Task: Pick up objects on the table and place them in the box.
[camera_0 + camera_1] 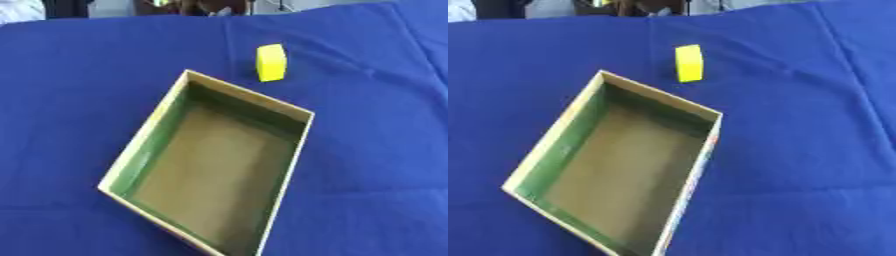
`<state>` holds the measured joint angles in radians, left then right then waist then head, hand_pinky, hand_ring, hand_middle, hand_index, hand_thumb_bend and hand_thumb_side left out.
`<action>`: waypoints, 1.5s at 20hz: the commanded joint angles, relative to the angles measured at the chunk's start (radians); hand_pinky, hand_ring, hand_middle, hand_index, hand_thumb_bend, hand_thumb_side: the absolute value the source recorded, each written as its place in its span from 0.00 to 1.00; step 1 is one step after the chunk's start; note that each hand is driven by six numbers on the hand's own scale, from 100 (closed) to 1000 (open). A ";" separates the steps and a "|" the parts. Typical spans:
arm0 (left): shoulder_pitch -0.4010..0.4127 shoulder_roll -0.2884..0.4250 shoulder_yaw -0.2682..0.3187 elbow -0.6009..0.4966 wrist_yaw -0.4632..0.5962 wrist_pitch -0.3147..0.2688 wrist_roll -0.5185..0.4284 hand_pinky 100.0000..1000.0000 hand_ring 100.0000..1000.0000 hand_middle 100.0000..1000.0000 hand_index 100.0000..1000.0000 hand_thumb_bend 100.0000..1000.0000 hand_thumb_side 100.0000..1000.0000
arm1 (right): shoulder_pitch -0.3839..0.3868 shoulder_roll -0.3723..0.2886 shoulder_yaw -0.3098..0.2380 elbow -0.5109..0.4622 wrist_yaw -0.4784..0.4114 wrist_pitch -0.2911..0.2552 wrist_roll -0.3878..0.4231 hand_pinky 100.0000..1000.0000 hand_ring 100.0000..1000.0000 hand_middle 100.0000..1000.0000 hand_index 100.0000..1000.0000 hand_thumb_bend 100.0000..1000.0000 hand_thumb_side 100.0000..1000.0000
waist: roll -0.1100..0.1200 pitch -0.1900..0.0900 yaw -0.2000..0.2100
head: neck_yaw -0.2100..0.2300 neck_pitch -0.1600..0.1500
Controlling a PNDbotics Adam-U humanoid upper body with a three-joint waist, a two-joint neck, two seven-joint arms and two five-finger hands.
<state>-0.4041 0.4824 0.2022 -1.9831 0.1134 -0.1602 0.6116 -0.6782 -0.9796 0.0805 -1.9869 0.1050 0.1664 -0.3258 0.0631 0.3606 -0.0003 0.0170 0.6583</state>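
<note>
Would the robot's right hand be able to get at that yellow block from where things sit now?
Probably yes: the yellow block stands alone on the blue cloth, just past the box, with nothing beside it. No robot hand is in view, so reach is a guess.

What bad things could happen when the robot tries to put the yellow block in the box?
The yellow block sits flat on the blue cloth, but a careless touch might push it away. It also sits close beyond the box, so a hand reaching past could bump that far rim and shift the box. The cloth is wrinkled, and dragging across it might pull things out of place. Neither hand is in view yet.
</note>
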 commanded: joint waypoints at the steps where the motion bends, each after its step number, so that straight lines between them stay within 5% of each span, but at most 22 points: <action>1: -0.010 0.022 0.005 -0.017 0.002 0.003 0.001 0.53 0.68 0.68 0.73 0.01 1.00 | -0.026 -0.027 -0.011 -0.013 0.003 0.008 0.011 0.66 0.68 0.55 0.78 0.00 0.93 | -0.004 -0.018 0.002 | 0.000 -0.005; 6: -0.010 0.023 0.000 -0.017 0.003 0.005 -0.003 0.53 0.68 0.68 0.73 0.01 1.00 | -0.104 -0.032 0.029 -0.013 0.014 0.061 0.072 0.68 0.71 0.57 0.80 0.00 0.95 | -0.007 -0.023 0.007 | -0.010 -0.004; 14: -0.009 0.028 -0.008 -0.017 0.008 0.009 -0.012 0.53 0.68 0.68 0.73 0.00 1.00 | -0.272 0.002 0.172 0.091 0.094 0.161 0.183 0.71 0.75 0.65 0.84 0.03 1.00 | -0.018 -0.025 0.028 | -0.032 -0.001; 22: -0.014 0.034 -0.013 -0.017 0.010 0.013 -0.016 0.53 0.68 0.68 0.73 0.00 1.00 | -0.440 0.106 0.296 0.260 0.199 0.185 0.288 0.73 0.78 0.69 0.86 0.07 1.00 | -0.024 -0.019 0.034 | -0.039 -0.004; 30: -0.021 0.036 -0.017 -0.017 0.013 0.013 -0.021 0.53 0.68 0.68 0.73 0.00 1.00 | -0.546 0.222 0.324 0.435 0.307 0.186 0.396 0.73 0.79 0.71 0.87 0.07 1.00 | -0.023 -0.013 0.039 | -0.050 -0.012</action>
<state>-0.4119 0.4840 0.1830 -1.9831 0.1266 -0.1457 0.5946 -1.1998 -0.7578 0.4136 -1.5730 0.3895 0.3543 0.0535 0.0408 0.3664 0.0373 -0.0292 0.6565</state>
